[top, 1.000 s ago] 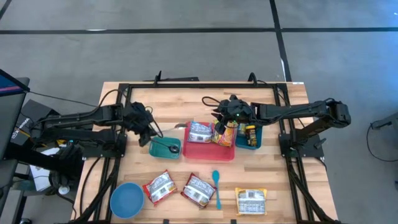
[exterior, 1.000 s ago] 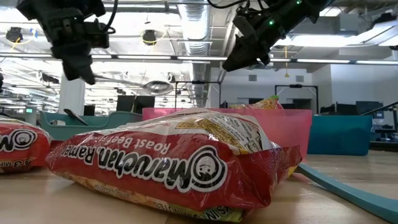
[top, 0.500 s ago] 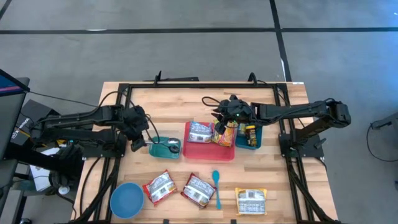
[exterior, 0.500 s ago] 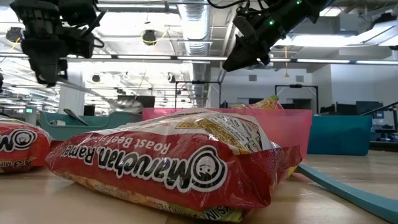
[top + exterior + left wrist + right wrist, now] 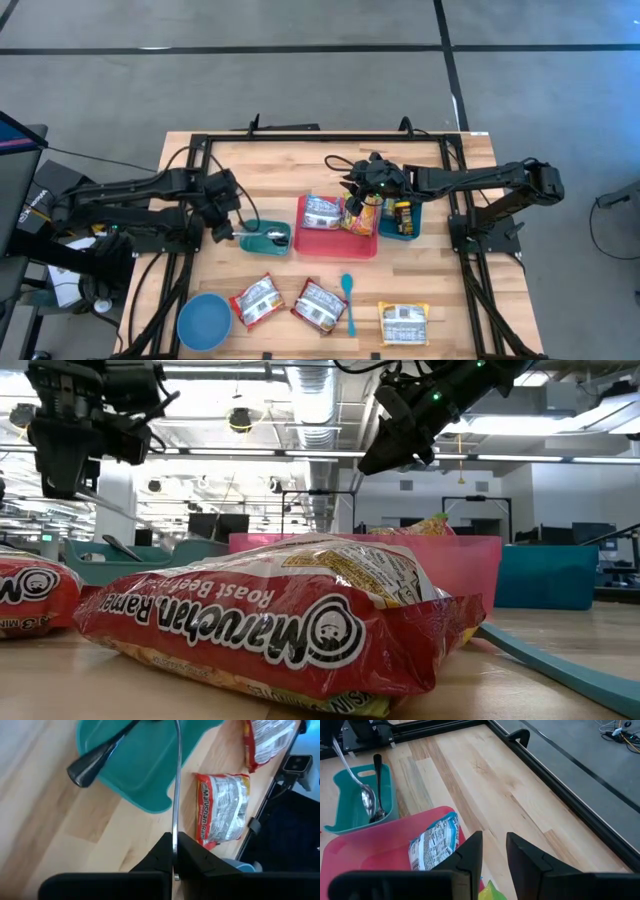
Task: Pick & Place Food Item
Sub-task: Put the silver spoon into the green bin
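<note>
My left gripper [image 5: 225,232] is shut on a silver spoon [image 5: 176,780], just left of the teal tray [image 5: 250,241]. The spoon's bowl [image 5: 367,801] sits inside that tray beside a black utensil [image 5: 100,757]. My right gripper [image 5: 357,200] hangs open over the pink bin [image 5: 335,245], touching nothing. Inside the bin lies a ramen packet [image 5: 322,212], and a yellow packet [image 5: 362,218] stands beside it. Two red ramen packets [image 5: 258,300] [image 5: 320,305] and a yellow packet [image 5: 403,322] lie near the front edge. My left gripper pinches the spoon's thin handle [image 5: 175,837] near its free end between its two fingers. It comes from the table's left, slanting down, and the handle runs on ahead in line with the fingers. The bowl end is down in the teal tray; whether it touches the tray floor does not show.
A blue bin [image 5: 402,228] holding a can stands right of the pink bin. A blue bowl [image 5: 203,320] sits at the front left and a teal spoon [image 5: 347,298] lies between the front packets. Bare wood stretches behind the bins.
My left gripper has shifted toward the table's near-left and tipped downward, rolling as it went. The spoon, held level before with its bowl in the air, now slopes down with its bowl in the teal tray.
</note>
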Tool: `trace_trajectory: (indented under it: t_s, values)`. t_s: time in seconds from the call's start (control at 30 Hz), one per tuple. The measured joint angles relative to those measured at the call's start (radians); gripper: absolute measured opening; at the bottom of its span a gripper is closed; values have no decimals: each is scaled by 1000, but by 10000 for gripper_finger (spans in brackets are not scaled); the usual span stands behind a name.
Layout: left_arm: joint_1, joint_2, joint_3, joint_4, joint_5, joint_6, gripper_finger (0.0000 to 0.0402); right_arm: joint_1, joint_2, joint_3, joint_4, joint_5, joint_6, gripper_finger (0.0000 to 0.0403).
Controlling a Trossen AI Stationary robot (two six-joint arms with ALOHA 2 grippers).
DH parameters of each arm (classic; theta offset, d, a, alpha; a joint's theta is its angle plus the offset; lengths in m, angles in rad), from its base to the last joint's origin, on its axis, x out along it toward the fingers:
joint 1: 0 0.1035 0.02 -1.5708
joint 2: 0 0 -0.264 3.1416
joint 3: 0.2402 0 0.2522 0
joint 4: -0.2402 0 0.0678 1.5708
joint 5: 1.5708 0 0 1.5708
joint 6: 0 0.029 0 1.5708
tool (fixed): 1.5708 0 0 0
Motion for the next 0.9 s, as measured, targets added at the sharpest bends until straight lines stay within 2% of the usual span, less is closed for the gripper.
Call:
trace_trajectory:
  t_s: [0.23, 0.47, 0.9]
  values:
    - [0, 118, 0, 0, 56, 4, 6, 0, 0, 0, 0, 0, 2, 81]
    - [9, 176, 0, 0, 102, 30, 7, 0, 0, 0, 2, 0, 2, 81]
    - [162, 198, 0, -37, 168, 90, 5, 0, 0, 0, 3, 0, 2, 81]
